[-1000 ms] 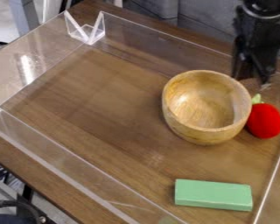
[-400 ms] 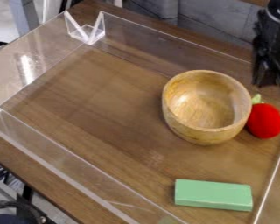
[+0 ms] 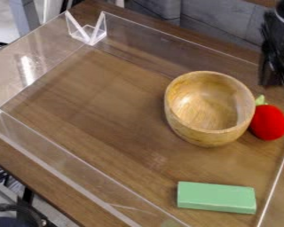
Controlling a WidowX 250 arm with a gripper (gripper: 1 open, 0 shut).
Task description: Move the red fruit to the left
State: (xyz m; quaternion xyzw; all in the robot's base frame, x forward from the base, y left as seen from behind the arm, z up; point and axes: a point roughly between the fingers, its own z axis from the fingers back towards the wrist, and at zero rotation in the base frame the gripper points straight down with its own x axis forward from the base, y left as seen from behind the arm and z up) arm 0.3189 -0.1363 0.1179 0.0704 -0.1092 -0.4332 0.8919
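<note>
Camera | red fruit [image 3: 269, 122] below jaws, apart | beside wooden bowl [image 3: 209, 107]

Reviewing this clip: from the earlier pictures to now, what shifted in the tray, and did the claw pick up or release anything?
The claw slid toward the right edge of the view, ending above the red fruit, partly cut off by the frame. It took hold of nothing and let go of nothing. The red fruit, wooden bowl and green block stayed where they were.
</note>
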